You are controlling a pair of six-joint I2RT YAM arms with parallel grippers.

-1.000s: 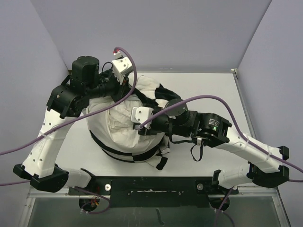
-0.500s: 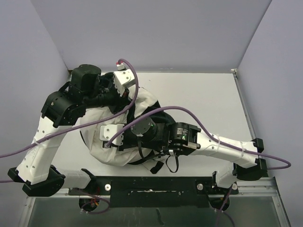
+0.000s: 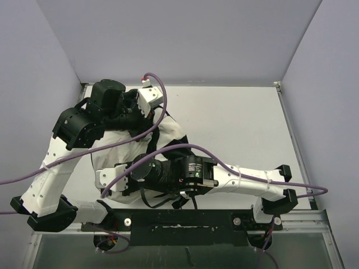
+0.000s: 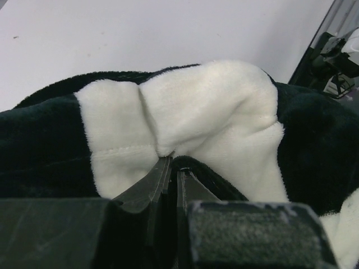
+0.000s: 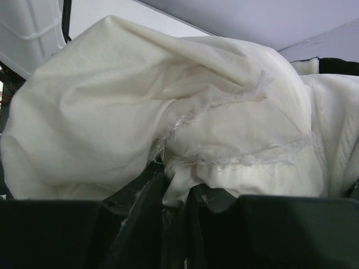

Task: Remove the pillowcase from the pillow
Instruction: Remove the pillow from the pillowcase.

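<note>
Since the earlier top view, the right arm has been swung across to the left along the near edge, and the pillow has been drawn with it toward the near left of the table. What was a rounded bundle is now stretched, with its long axis running diagonally from near left to far right, although much of it is hidden under both arms. The pillowcase is bunched at the far right end of the pillow, where a black edge is seen in the top view; the checkered flap seen earlier at the near right is no longer visible there. The left arm has been shifted only slightly, and is held over the far left of the bundle. In the left wrist view, the left gripper is seen pressed fully together, with a fold of the plush pillowcase pinched at the boundary of a white square flanked by black squares. In the right wrist view, the right gripper is seen closed to a narrow gap on a gathered fold of plain, wrinkled white fabric with a frayed seam, taken to be the pillow.
</note>
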